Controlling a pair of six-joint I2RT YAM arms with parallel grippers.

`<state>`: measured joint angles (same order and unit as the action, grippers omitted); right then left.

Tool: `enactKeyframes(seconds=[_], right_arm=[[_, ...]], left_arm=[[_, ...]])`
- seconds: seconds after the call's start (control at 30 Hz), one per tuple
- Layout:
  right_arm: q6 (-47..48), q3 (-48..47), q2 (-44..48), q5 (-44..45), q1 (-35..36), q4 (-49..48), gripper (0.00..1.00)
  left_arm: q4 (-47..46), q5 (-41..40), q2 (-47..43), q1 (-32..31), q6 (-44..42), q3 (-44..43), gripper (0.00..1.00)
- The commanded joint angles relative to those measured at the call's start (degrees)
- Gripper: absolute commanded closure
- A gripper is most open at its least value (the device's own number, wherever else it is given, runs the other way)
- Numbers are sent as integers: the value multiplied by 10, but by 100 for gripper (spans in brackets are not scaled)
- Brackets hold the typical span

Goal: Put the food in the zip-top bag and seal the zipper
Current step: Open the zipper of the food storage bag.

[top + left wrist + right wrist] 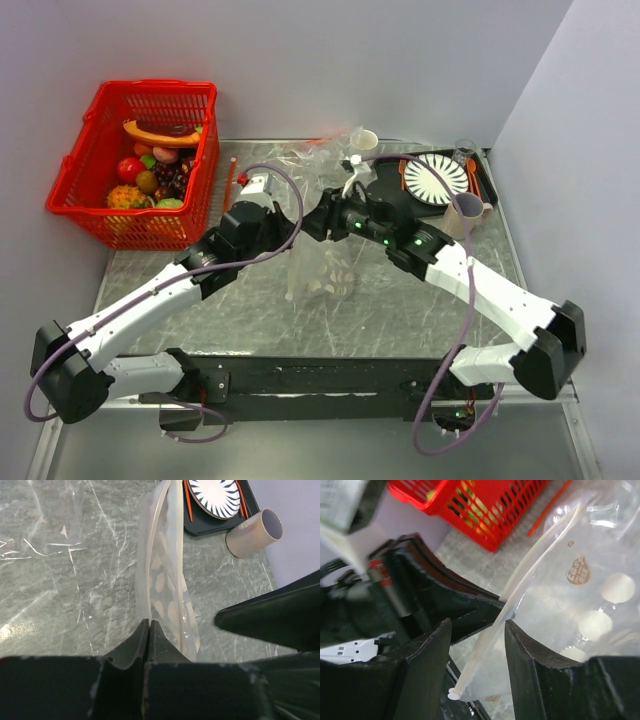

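Your left fingers (134, 647) were pressed together, clamped on an edge of the bag (165, 585) at lower centre of the left wrist view. Your right fingers (422, 665) stood apart, with the zipper (540, 560) running between them. In the top view the bag rose off the table (250, 300) at mid-frame, between both arms. The food (150, 178) lay in the red basket (75, 190), upper left.

Red basket (75, 185), striped plate (436, 178), beige cup (255, 532)
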<state>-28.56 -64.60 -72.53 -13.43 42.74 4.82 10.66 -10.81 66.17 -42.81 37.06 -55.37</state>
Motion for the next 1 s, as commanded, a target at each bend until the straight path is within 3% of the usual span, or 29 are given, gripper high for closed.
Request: enactKeyframes(seconds=[0.0, 0.13, 0.37, 0.67, 0.97], right_arm=[[-18, -45, -18, -13, 11, 32, 51], [-26, -33, -21, -6, 10, 29, 53], [-27, -61, -56, 21, 12, 76, 45], [-32, -65, -66, 4, 13, 69, 42], [-14, -84, -60, 121, 12, 147, 48]], left_arm=[[-26, -2, -12, -2, -1, -21, 99], [-32, 10, -20, -2, 2, -20, 99], [-37, 37, -37, -2, -8, -28, 99], [-36, 58, -50, -2, -8, -46, 99], [13, -4, -52, -2, -39, -75, 99]])
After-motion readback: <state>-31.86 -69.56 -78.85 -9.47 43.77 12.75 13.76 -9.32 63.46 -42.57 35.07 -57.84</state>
